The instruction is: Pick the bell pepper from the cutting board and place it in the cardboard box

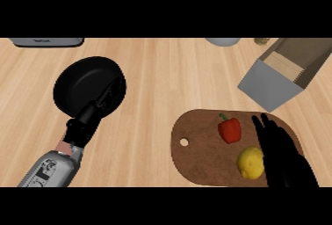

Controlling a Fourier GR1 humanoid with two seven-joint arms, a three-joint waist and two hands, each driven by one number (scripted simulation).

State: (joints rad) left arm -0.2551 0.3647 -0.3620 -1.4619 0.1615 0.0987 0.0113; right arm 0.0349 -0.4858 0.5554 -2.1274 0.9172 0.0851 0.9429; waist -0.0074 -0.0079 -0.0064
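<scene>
Bare tabletop (168, 74) runs open between pan (89, 85) and cardboard box (285, 72). Pepper (229, 129) reachable from above and left; lemon (251, 162) crowds it below-right. Box flap (269, 85) juts toward cutting board (201, 154).

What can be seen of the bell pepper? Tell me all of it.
The bell pepper is red and glossy with a short green stem at its top end, pointing toward the far side of the counter. It lies on the brown wooden cutting board, in the board's upper middle. A yellow lemon sits just nearer, slightly apart. The right hand, fingers straight, is a little to the right of the pepper, not touching it.
</scene>
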